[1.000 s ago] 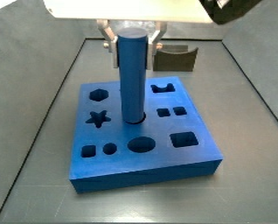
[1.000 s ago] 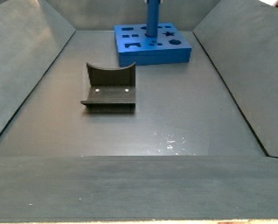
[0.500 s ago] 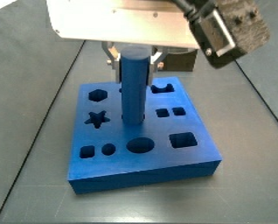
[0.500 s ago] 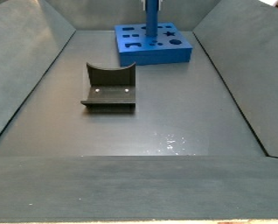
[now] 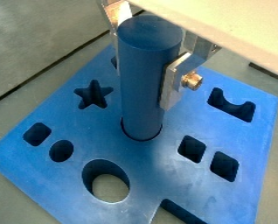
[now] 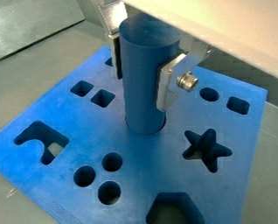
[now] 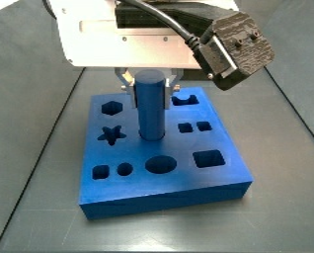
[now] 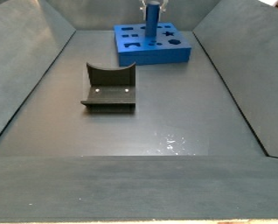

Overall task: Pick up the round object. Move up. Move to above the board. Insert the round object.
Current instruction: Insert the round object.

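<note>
Worktop point(image 8: 165, 114): dark grey, smooth floor of a bin with sloping grey walls; a faint glint of light at 4 to 5 o'clock of the fixture in a side view.
Fixture point(image 8: 108, 87): dark bracket on its plate, mid-floor, well apart from the board, at its 7 o'clock in that side view.
Board point(image 7: 160, 188): blue slab lying flat, with star, hexagon, round, square and notched holes.
Peg point(image 7: 149, 107): upright, its lower end inside a round hole near the board's centre point(image 5: 144, 83); the star hole lies at its 9 o'clock in a side view.
Hand point(image 5: 148, 42): directly over the board, its silver fingers point(image 6: 167, 83) clamped on the peg's upper part from both sides.
Change: a second ago much more of the peg stood above the board; now it sits deeper in the hole, and the hand with its camera housing point(image 7: 232, 49) has come lower. Board and fixture have stayed put.
</note>
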